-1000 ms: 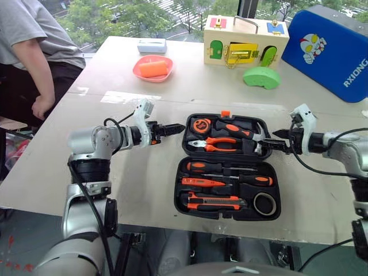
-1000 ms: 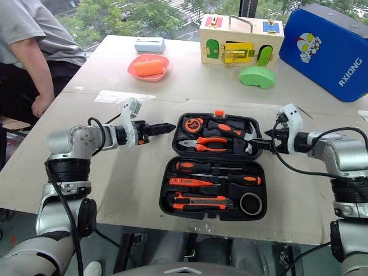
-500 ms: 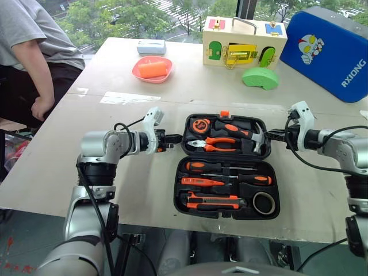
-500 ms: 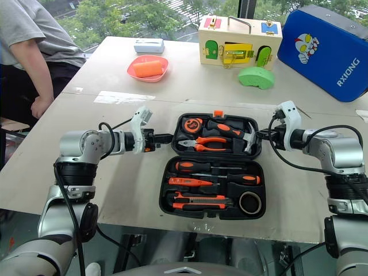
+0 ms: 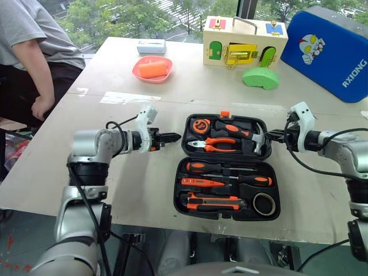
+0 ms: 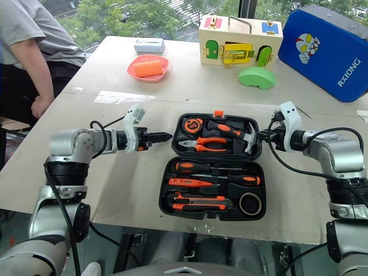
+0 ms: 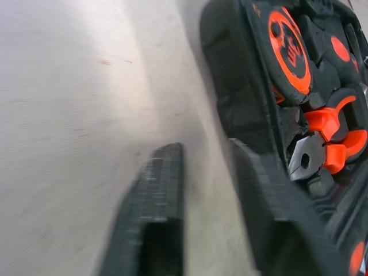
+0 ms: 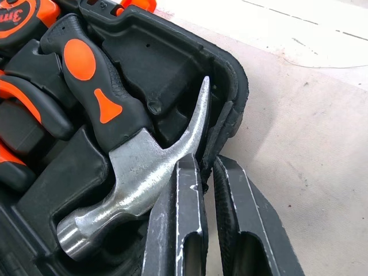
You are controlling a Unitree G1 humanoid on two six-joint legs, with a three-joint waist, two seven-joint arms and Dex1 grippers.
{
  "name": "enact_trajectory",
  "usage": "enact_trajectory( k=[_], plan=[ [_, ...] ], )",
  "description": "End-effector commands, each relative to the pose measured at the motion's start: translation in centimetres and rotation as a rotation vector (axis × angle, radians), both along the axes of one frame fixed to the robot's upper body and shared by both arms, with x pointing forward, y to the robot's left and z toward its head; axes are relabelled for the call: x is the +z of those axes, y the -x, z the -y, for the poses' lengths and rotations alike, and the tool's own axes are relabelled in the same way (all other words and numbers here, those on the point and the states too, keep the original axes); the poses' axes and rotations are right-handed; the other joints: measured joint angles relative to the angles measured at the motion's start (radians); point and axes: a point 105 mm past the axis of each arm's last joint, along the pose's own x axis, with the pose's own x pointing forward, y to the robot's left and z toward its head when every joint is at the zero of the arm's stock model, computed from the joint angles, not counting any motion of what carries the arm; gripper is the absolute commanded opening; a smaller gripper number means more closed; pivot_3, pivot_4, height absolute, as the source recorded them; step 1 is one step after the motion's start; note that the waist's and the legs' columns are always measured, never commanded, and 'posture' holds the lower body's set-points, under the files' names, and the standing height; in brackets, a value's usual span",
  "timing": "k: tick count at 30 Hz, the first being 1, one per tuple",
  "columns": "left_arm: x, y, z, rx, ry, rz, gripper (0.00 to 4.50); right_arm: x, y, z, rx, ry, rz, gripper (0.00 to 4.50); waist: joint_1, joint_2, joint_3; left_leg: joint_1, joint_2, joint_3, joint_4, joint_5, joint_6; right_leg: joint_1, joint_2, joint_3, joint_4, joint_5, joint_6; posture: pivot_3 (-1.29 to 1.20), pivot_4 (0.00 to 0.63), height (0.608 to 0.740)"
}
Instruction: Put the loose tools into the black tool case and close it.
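Black plastic, the case point(image 5: 227, 167) lies open flat on the table point(image 5: 144, 190), between the two arms. In its near half sit two screwdrivers point(image 5: 230, 171), the thin orange tester point(image 5: 202, 182), the knife point(image 5: 214, 201) and the tape roll point(image 5: 265, 203), each in a recess. The far half holds the tape measure point(image 5: 201, 125), the pliers point(image 5: 214, 144) and the hammer point(image 5: 241, 133), and the orange latch point(image 5: 225, 114) is on its far edge.

The left gripper point(image 5: 171, 138) is just beside the left edge of the far half and points toward it. In the left wrist view its two fingers point(image 7: 155, 218) stand apart with bare table between them; one finger is on the table side, the other is close against the case wall. It holds nothing. Whether it touches the case I cannot tell.

The right gripper point(image 5: 271, 135) is at the right edge of the far half. In the right wrist view its fingers point(image 8: 187, 230) are almost together, with only a thin slit, and their tips meet the rim of the case near the hammer's claw. Whether the rim is pinched between them I cannot tell.

Farther on the table stand a wooden latch box point(image 5: 244, 39), a green thing point(image 5: 261, 77), a pink dish point(image 5: 153, 68) with an orange piece in it, and a blue case point(image 5: 330, 49). A person point(image 5: 34, 52) sits at the left side of the table.
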Motion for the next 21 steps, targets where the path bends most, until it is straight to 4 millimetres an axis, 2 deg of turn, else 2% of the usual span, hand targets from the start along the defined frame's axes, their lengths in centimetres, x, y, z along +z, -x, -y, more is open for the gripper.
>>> enact_trajectory(
  k=[1,2,6,11,12,13,15,16,18,20,21],
  plan=[
    [3.6,-0.2,1.0,-0.05,0.037,0.092,3.42,-0.9,0.5,-0.2,0.013,0.016,-0.025,0.0,0.003,0.0,0.0,0.0,0.0,0.0,0.0,0.0,0.0,0.0,0.0,0.0,0.0,0.0,0.0,0.0,0.15,0.735],
    [3.9,-0.3,1.6,-0.059,0.041,0.092,3.89,-0.9,0.5,-0.2,0.014,0.017,-0.025,0.0,0.005,0.0,0.0,0.0,0.0,0.0,0.0,0.0,0.0,0.0,0.0,0.0,0.0,0.0,0.0,0.0,0.15,0.735],
    [3.3,-0.6,3.8,-0.102,0.023,0.079,3.89,-1.1,0.5,-0.5,0.022,0.021,-0.021,0.0,0.008,0.0,0.0,0.0,0.0,0.0,0.001,0.0,0.0,0.0,0.0,0.0,0.0,0.0,0.0,0.0,0.15,0.735],
    [0.4,-1.6,3.5,-0.039,-0.101,0.019,3.89,-0.9,0.4,-0.7,0.024,0.016,-0.012,0.0,0.002,0.0,0.0,0.001,0.0,0.001,0.0,0.0,0.0,0.0,0.001,0.001,0.001,0.0,0.0,0.0,0.15,0.735],
    [0.0,-1.6,3.4,-0.037,-0.111,0.005,3.33,-0.9,0.4,-0.7,0.024,0.015,-0.011,0.0,0.002,0.0,0.0,0.001,0.0,0.0,0.0,0.0,-0.001,0.0,0.001,0.001,0.0,0.0,0.0,0.0,0.15,0.735],
    [-0.3,-1.6,3.2,-0.034,-0.122,0.0,3.04,-0.9,0.4,-0.8,0.024,0.014,-0.01,0.0,0.001,0.0,0.0,0.001,0.0,0.0,0.0,0.0,-0.001,0.0,0.001,0.001,0.0,0.0,0.0,0.0,0.15,0.735],
    [-0.6,-1.6,3.1,-0.033,-0.134,-0.004,1.97,-0.9,0.5,-0.8,0.023,0.014,-0.009,0.0,0.0,0.0,0.0,0.001,0.0,0.001,0.0,0.0,-0.001,0.0,0.001,0.001,0.001,0.0,0.0,0.0,0.15,0.735],
    [-0.6,-1.6,3.1,-0.037,-0.135,0.0,1.69,-0.9,0.5,-0.8,0.024,0.014,-0.009,0.0,0.0,0.0,-0.001,0.001,0.0,0.001,0.0,0.0,-0.001,0.0,0.001,0.001,0.001,0.0,0.0,0.0,0.15,0.735],
    [-0.5,-1.5,3.3,-0.049,-0.124,-0.002,0.76,-1.0,0.6,-0.8,0.024,0.013,-0.009,0.0,0.002,0.0,-0.002,0.001,0.0,0.0,0.0,0.0,-0.001,0.0,0.001,0.001,0.001,0.0,0.0,0.0,0.15,0.735],
    [-0.4,-1.3,3.6,-0.061,-0.113,-0.004,0.14,-1.0,0.6,-0.9,0.024,0.012,-0.007,0.0,0.004,0.0,-0.002,0.002,0.0,0.0,0.0,0.0,-0.001,0.001,0.001,0.001,0.001,0.0,0.0,0.0,0.15,0.735],
    [-0.3,-1.3,3.6,-0.063,-0.111,-0.004,0.01,-1.0,0.6,-0.9,0.024,0.012,-0.005,0.0,0.004,0.0,-0.002,0.002,0.0,0.0,0.0,0.0,-0.001,0.001,0.001,0.001,0.001,0.0,0.0,0.0,0.15,0.735]
  ],
)
